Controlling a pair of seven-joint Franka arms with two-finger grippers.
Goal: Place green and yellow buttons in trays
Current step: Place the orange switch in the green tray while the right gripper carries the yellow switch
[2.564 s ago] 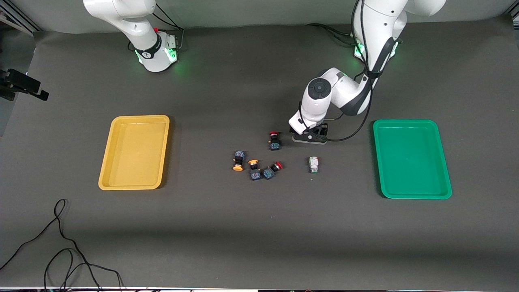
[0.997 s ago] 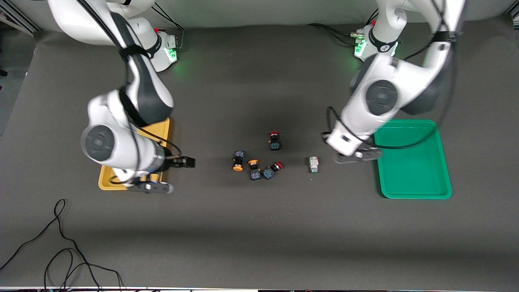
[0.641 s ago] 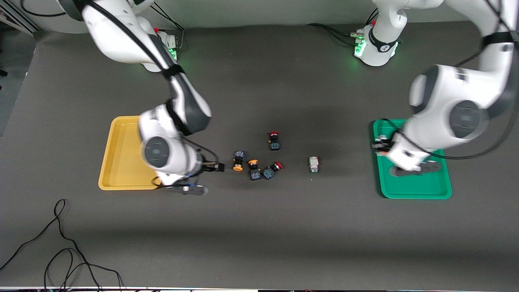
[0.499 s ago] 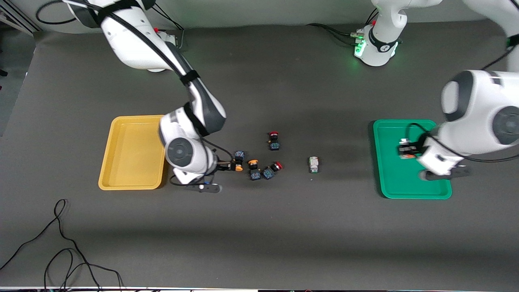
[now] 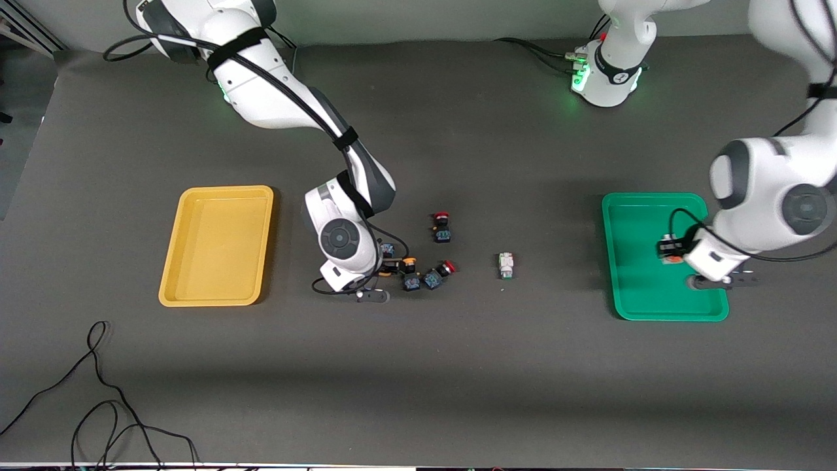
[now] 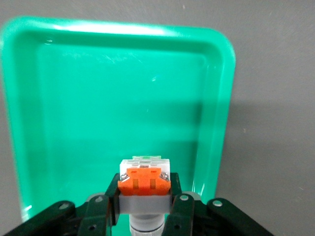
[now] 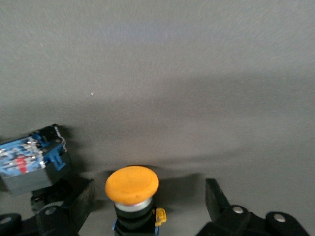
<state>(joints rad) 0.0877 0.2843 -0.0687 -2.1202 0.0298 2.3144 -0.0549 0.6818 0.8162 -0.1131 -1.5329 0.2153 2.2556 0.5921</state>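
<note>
1. Left gripper [image 5: 668, 252] is hanging over the green tray [image 5: 637, 288], roughly over the tray's middle; its jaws are pinching the white orange-marked button [image 6: 145, 179]
2. In the left wrist view the tray floor under that button is lying bare, with the rim curving round it
3. Right gripper [image 7: 147, 201] is sitting low over the table at the 9 o'clock edge of the switch cluster [image 5: 425, 276], jaws spread on either side of a yellow-capped button [image 7: 132, 184], with gaps showing on both sides
4. A blue-backed switch [image 7: 32, 164] is lying just outside one finger [image 7: 81, 196], crowding it
5. Yellow tray [image 5: 225, 191] is waiting at 9 o'clock from the cluster, with open mat between
6. White green-marked button [image 5: 505, 265] is lying alone at 3 o'clock from the cluster, apart from it
7. A red-capped switch [image 5: 443, 227] is standing at 12 o'clock from the cluster
</note>
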